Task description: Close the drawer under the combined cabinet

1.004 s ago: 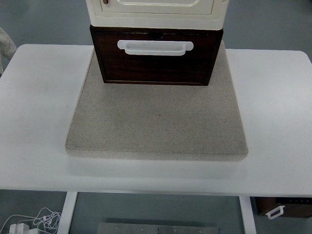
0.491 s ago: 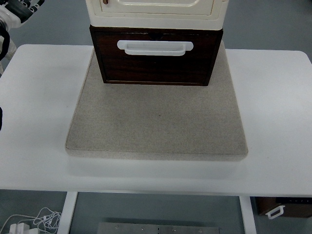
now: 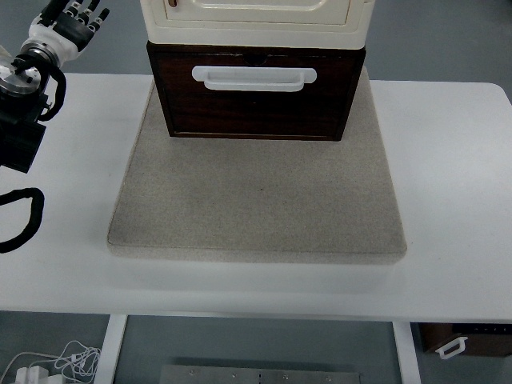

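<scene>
A dark brown wooden drawer (image 3: 256, 100) with a white handle (image 3: 254, 78) sits shut under a cream cabinet (image 3: 256, 18). Both stand at the far edge of a grey felt mat (image 3: 258, 200). My left hand (image 3: 70, 18) is at the top left corner, above the table's far left edge, well to the left of the drawer. Its fingers are spread and hold nothing. My left arm (image 3: 24, 104) comes in along the left edge. My right arm is out of view.
The mat lies on a white table (image 3: 456, 176). A black cable loop (image 3: 20, 220) hangs by my left arm. Below the table's front edge are white cables (image 3: 56, 364) on the floor and a dark box with a white handle (image 3: 464, 342).
My left arm has come into view from the left edge and the hand has moved right and down along the table's far left corner. The drawer has not moved.
</scene>
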